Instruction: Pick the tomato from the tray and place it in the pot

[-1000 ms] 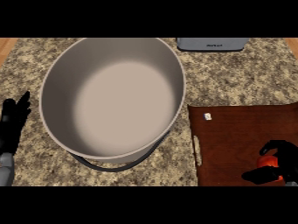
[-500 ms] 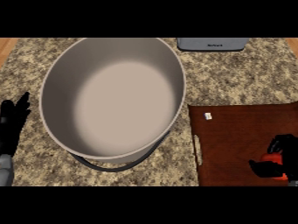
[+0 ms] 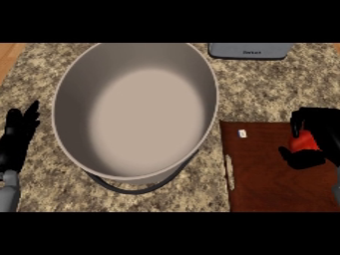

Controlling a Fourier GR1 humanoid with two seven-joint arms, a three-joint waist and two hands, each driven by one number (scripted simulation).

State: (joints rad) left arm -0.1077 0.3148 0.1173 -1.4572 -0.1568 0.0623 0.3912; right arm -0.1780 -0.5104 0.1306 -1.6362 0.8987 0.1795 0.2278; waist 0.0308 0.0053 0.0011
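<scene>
Tomato, small, red and glossy (image 3: 303,143): we have it in the right hand (image 3: 331,132), black fingers and thumb curled round it so that only a red patch shows between them. We judge the wrap-around hold suits a round, smooth-skinned thing that could roll out of a lighter pinch.

Hand and tomato are over the right part of the dark brown rectangular tray (image 3: 264,174), a flat, matte, wood-like board with a small white tag (image 3: 242,133) near its upper left corner. We cannot tell whether the tomato is clear of the tray's surface.

Just left of the tray stands the large pale grey oval pot (image 3: 139,119), with smooth walls, nothing in it, and a dark bail handle (image 3: 135,188) lying at its near rim. Its wide mouth sits close to the tray, so the carry should be short: up, leftward over the rim, then release.

Beneath everything is the speckled granite tabletop (image 3: 257,94). A grey flat device (image 3: 250,51) lies at the far edge.

The left hand (image 3: 14,142) rests open at the view's left, fingers up.
</scene>
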